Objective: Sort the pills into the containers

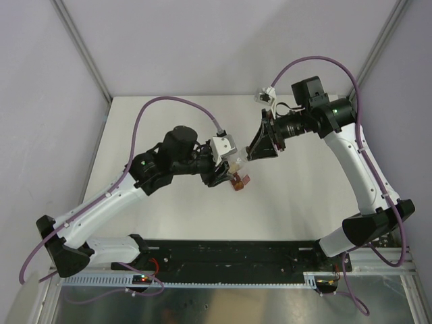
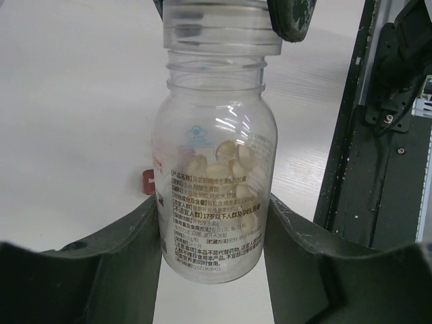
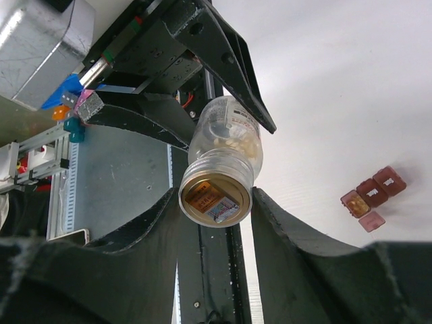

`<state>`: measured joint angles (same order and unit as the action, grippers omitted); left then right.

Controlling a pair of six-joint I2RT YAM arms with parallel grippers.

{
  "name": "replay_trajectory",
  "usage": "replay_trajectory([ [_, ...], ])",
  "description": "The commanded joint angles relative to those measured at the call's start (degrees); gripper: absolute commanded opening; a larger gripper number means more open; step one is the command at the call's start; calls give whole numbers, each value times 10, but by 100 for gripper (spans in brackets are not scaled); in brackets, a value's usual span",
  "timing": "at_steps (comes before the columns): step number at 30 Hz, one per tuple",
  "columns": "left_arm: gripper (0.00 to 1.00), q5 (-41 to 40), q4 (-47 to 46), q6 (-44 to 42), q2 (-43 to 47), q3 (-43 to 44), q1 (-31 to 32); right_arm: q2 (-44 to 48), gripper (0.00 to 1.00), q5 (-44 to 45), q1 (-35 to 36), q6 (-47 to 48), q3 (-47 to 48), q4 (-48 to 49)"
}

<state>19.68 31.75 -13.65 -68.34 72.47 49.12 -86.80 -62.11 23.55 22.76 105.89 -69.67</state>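
A clear labelled bottle (image 2: pixel 214 223) holds the pills (image 2: pixel 226 165), pale yellowish capsules heaped in its middle. My left gripper (image 2: pixel 212 202) is shut on the bottle's body and holds it above the table. My right gripper (image 3: pixel 216 196) is shut on the bottle's wide screw cap (image 3: pixel 216 196), which also shows in the left wrist view (image 2: pixel 223 27) with bare neck threads just below it. The dark red containers (image 3: pixel 373 192), a strip of three compartments with one lid open, lie on the table beneath the bottle (image 1: pixel 240 181). In the top view the left gripper (image 1: pixel 228 169) and right gripper (image 1: pixel 254 154) meet mid-table.
The white table (image 1: pixel 297 202) is walled at the back and sides. A black base rail (image 1: pixel 229 260) with the arm mounts runs along the near edge. Cables loop over both arms.
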Motion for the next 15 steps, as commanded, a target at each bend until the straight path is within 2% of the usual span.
replay_trajectory([
  [1,0,-8,-22,-13,22,19,2,-3,0,9,3,15,22,-17],
  [15,0,12,-22,-9,11,27,6,-8,0,7,12,16,22,-19],
])
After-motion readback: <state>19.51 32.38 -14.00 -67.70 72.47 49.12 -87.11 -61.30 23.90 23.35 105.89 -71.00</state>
